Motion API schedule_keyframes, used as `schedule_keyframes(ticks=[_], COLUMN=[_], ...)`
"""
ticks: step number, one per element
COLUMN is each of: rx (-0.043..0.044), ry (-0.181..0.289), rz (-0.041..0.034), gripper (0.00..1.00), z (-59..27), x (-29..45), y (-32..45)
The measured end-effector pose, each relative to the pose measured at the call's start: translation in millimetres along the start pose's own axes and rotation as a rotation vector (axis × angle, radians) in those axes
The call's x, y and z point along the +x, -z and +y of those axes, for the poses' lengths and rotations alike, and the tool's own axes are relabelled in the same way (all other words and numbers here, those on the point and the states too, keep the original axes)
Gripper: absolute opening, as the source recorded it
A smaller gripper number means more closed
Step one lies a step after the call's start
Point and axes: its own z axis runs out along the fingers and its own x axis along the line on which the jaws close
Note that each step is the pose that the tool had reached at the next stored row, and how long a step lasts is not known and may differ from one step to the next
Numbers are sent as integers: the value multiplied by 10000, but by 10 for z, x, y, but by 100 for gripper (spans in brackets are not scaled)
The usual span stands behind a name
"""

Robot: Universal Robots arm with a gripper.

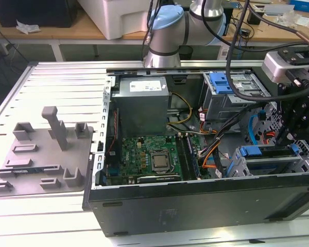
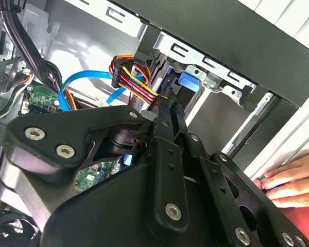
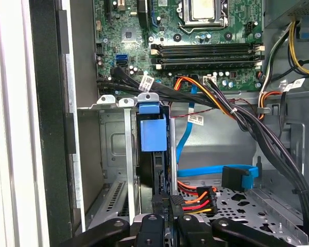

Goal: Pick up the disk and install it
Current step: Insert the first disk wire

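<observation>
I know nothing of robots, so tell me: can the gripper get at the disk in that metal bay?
Likely yes: the gripper sits right at the disk standing in the bay, and the coloured wires lie beside it, not across.

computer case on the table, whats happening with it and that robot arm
A robot arm reaches into the open computer case, which lies on its side on the table. In the first wrist view its claw is right at the near end of the disk. The disk stands on edge inside a slot of the metal drive cage, so it looks at least partly in place. In the second wrist view a person's hand rests just outside the case wall.
</observation>
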Motion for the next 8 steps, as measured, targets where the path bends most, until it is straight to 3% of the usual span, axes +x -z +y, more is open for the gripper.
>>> schedule_keyframes(ticks=[8], rx=[-25], ry=[1], rz=[-2], gripper=[16], z=[0], x=[1], y=[0])
